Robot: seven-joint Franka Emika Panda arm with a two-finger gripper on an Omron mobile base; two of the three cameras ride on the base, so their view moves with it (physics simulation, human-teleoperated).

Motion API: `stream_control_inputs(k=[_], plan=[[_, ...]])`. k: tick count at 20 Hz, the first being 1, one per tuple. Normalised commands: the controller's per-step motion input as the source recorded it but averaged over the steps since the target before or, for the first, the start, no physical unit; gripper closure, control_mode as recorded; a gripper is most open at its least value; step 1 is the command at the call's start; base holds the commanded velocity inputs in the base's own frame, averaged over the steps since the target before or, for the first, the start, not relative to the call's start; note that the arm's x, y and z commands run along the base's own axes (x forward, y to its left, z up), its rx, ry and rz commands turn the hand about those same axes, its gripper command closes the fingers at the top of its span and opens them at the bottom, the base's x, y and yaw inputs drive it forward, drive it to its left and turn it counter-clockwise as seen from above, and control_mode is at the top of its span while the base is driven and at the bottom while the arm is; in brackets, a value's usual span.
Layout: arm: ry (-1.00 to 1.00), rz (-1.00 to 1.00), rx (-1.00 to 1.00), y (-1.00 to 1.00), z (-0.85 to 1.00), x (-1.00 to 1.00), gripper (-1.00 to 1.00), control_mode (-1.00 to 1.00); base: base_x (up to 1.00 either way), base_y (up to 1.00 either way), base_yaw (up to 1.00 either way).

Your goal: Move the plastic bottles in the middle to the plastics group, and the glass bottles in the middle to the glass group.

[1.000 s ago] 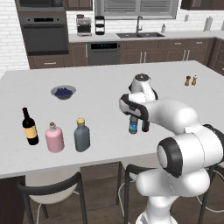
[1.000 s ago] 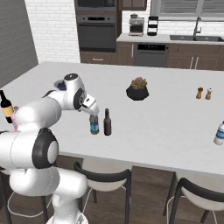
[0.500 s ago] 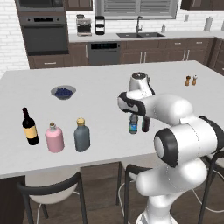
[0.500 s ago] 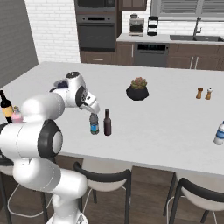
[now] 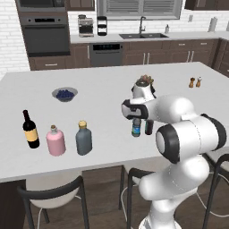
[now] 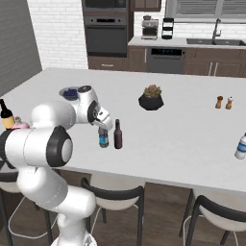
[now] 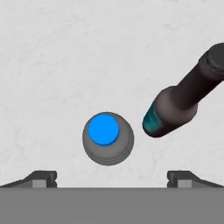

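The small clear plastic bottle (image 5: 136, 128) with a blue label and blue cap stands mid-counter, close beside the slim dark brown glass bottle (image 5: 149, 127). My gripper (image 5: 135, 117) hangs open just above the water bottle, pointing down. In the hand view the blue cap (image 7: 104, 129) lies between the two fingertips (image 7: 41, 178), and the brown bottle (image 7: 183, 100) leans off to the right. The right base view shows my gripper (image 6: 102, 127) over the water bottle (image 6: 103, 138), left of the brown bottle (image 6: 117, 134). Far left stand the pink bottle (image 5: 56, 141), the grey flask (image 5: 83, 138) and the wine bottle (image 5: 30, 130).
A bowl (image 5: 65, 94) of blueberries sits at the back left, a potted plant (image 6: 151, 98) behind the two middle bottles, and salt and pepper shakers (image 6: 224, 102) at the back right. Another clear bottle (image 6: 241, 146) stands at the counter's far right. Stools line the near edge.
The arm has shifted its pose and the hand has settled lower over the water bottle. The jaws stay wide and no bottle has moved.
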Motion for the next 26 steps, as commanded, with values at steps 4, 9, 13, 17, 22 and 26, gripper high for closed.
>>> stream_control_inputs(k=[4,9,13,17,22,26], plan=[[0.00,0.00,0.00,0.00,-0.01,0.12,-1.00,-1.00,0.00,0.00,0.00],[0.00,0.00,0.00,0.00,0.00,0.09,-1.00,-1.00,0.00,0.00,0.00],[0.00,0.00,0.00,0.00,0.00,0.06,-1.00,-1.00,0.00,0.00,0.00],[0.00,0.00,0.00,0.00,-0.03,0.12,-1.00,-1.00,0.00,0.00,0.00],[0.00,0.00,0.00,0.00,-0.18,0.11,-1.00,-1.00,0.00,0.00,0.00],[0.00,-0.01,0.00,0.00,-0.20,0.08,-1.00,-1.00,0.00,0.00,0.00]])
